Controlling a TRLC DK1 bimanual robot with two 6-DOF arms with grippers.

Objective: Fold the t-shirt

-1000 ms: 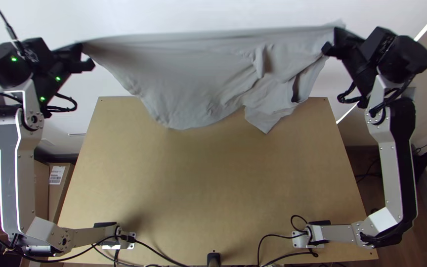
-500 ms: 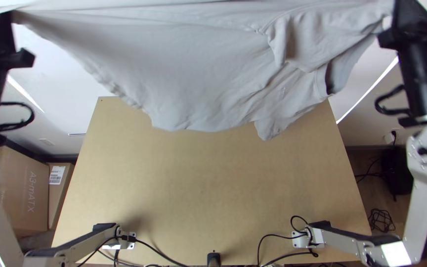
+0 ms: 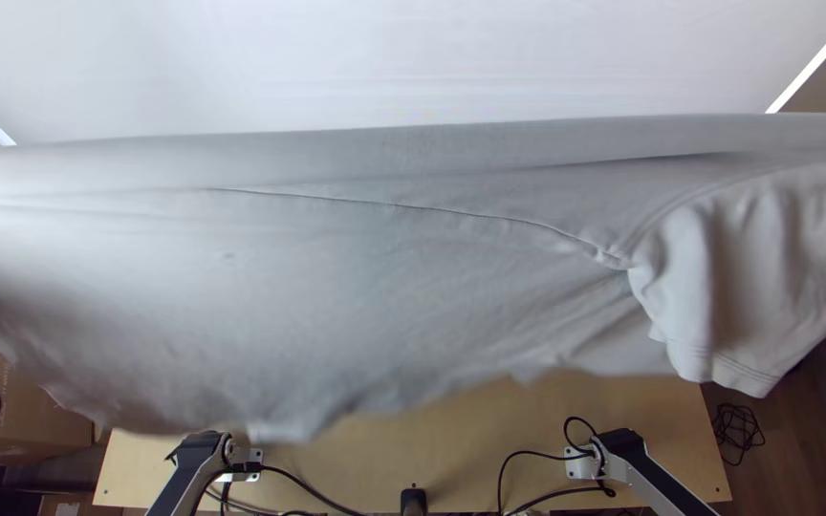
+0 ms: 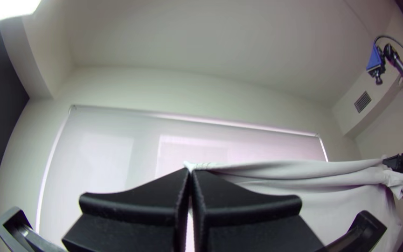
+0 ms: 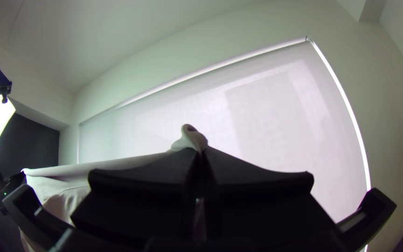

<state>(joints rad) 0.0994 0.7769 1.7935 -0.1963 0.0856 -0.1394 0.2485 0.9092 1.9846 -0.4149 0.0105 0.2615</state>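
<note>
Left wrist view | left gripper pinching shirt | right wrist view | right gripper likewise

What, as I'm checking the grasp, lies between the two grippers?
The pale T-shirt spans the stretch from the left gripper to the right gripper, with lengthwise folds near its upper edge. The left wrist view shows this.

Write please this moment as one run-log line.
left gripper: shut on t-shirt | right gripper: shut on t-shirt | t-shirt: raised, stretched between them | fold: not yet laid on table
</note>
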